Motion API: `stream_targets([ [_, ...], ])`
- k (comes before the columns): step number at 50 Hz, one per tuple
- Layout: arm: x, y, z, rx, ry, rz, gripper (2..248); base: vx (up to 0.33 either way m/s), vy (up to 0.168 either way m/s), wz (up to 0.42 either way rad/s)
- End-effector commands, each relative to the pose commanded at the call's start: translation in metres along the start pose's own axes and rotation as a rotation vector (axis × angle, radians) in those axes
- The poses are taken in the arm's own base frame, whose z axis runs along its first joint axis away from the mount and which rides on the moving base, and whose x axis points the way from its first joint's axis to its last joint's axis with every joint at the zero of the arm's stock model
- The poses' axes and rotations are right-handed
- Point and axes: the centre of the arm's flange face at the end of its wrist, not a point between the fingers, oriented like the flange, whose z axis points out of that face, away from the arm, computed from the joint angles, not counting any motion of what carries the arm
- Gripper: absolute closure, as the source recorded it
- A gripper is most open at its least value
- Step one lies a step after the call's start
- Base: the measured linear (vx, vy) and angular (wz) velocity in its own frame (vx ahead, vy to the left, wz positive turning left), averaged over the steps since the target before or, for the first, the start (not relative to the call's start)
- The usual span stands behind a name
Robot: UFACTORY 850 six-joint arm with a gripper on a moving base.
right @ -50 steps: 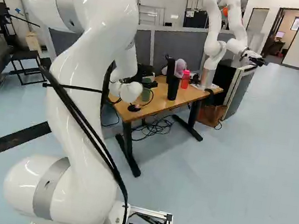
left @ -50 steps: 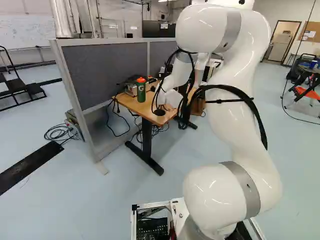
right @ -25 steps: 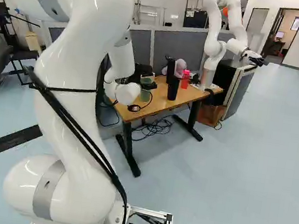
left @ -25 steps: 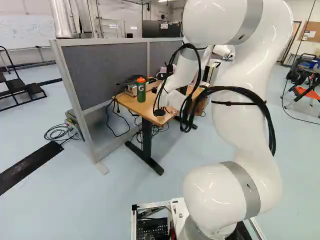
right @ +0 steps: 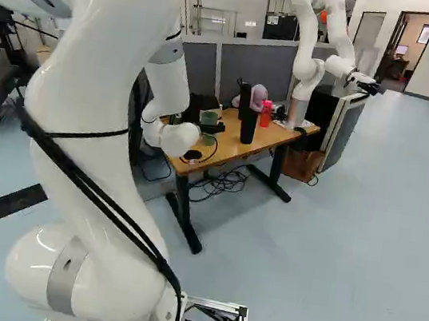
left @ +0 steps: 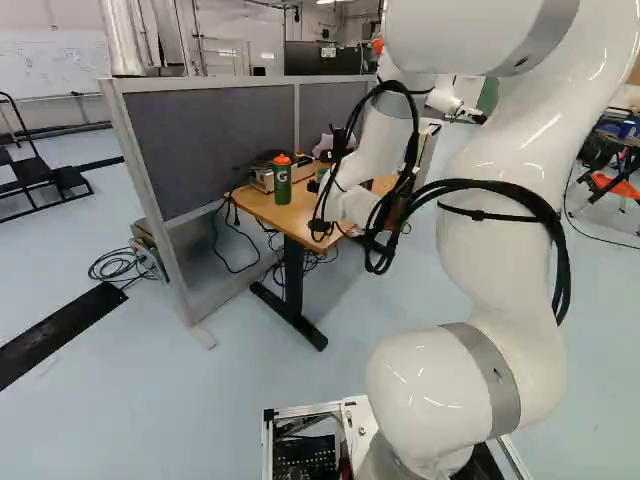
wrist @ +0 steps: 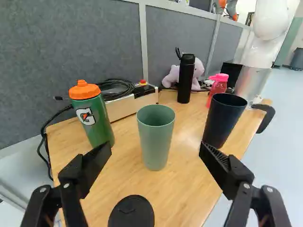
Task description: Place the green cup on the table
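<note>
I see the green cup (wrist: pixel 155 137) upright on the table (wrist: pixel 175 194), between the bottle (wrist: pixel 97 120) at left and the dark mug (wrist: pixel 222 120) at right, apart from both. My gripper (wrist: pixel 155 149) is wide, and neither finger touches the cup. Whether I placed it myself, I cannot tell. So I cannot judge either whether the placing asked for is satisfied as things lie, or whether what remains is to grasp the cup and place it or only to draw the arm away.

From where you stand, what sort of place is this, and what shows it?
Probably a robotics lab: another robot stands at the table, a grey partition screens one side, and cables lie on the floor.
</note>
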Motion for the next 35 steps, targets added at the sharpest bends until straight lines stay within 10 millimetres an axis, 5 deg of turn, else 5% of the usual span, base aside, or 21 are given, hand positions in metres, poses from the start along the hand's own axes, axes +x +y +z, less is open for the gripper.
stream_targets([
  [35,-0.002,0.002,-0.028,-0.005,-0.013,0.001,3,0.0,0.0,0.0],
])
